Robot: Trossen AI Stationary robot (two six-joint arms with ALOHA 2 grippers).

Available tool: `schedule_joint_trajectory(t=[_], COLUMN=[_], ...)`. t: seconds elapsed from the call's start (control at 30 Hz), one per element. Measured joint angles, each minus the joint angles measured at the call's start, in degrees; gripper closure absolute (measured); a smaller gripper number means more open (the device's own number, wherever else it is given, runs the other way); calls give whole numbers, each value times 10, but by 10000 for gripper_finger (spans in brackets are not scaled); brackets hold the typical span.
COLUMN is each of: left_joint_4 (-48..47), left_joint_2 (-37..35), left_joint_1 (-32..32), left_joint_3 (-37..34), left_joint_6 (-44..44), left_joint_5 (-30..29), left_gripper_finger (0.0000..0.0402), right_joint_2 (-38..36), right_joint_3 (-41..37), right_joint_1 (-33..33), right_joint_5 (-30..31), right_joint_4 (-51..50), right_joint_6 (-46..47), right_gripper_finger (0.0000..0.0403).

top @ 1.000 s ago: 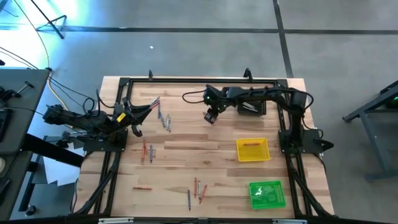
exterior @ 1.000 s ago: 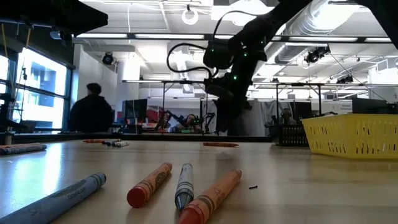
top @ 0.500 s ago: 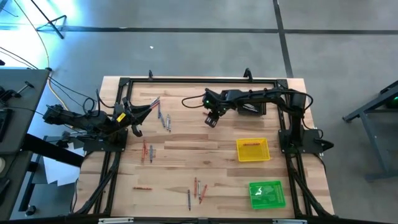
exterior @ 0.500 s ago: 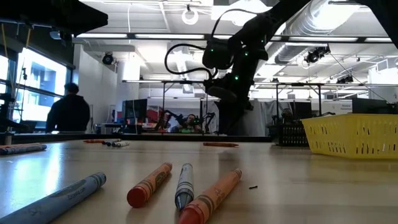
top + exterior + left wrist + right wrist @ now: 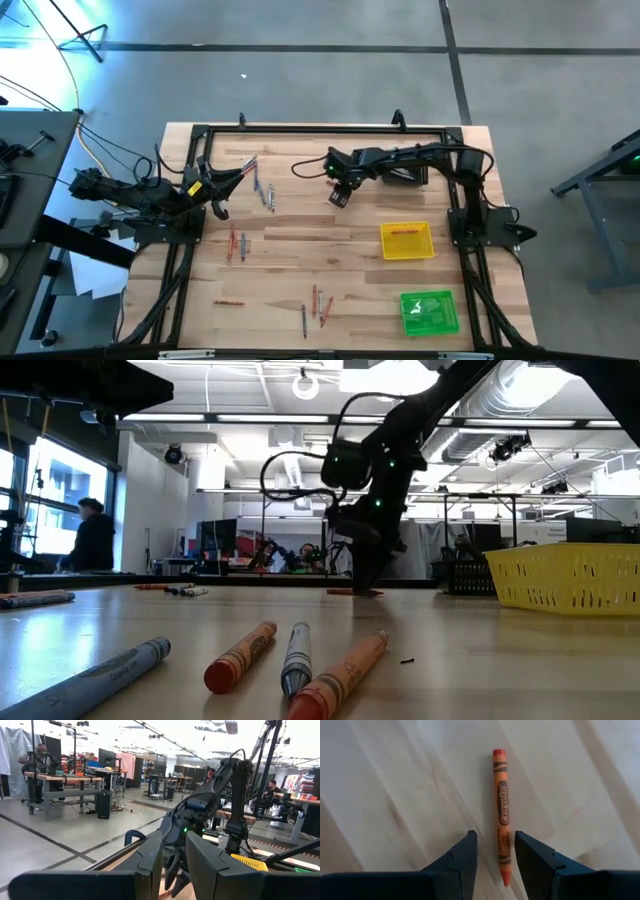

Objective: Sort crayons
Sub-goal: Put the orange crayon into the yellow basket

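From above, the right end effector (image 5: 339,195) covers the orange crayon (image 5: 502,815) under it; the black tray (image 5: 408,175) sits mostly hidden beneath that arm, the green tray's (image 5: 430,311) contents are too small to tell, and the low view crops the yellow tray (image 5: 566,577) at the right edge

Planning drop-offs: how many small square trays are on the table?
3 visible: yellow plastic tray on the right side, green tray near the right corner, black tray partly under the right arm.
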Motion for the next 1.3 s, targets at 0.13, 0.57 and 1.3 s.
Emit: schedule_joint_trajectory(t=[0.13,0.57,1.3], left_joint_4=[0,0,-20], left_joint_2=[0,0,0], left_joint_1=[0,0,0], left_joint_3=[0,0,0], left_joint_6=[0,2,-24], left_joint_5=[0,0,-1], left_gripper_finger=[328,328,328], right_joint_2=[9,9,-206], right_joint_3=[1,1,0], right_joint_1=[2,0,77], right_joint_5=[1,0,-57], right_joint_4=[13,8,-162], right_joint_6=[-3,-4,58], right_gripper_finger=[277,387,400])
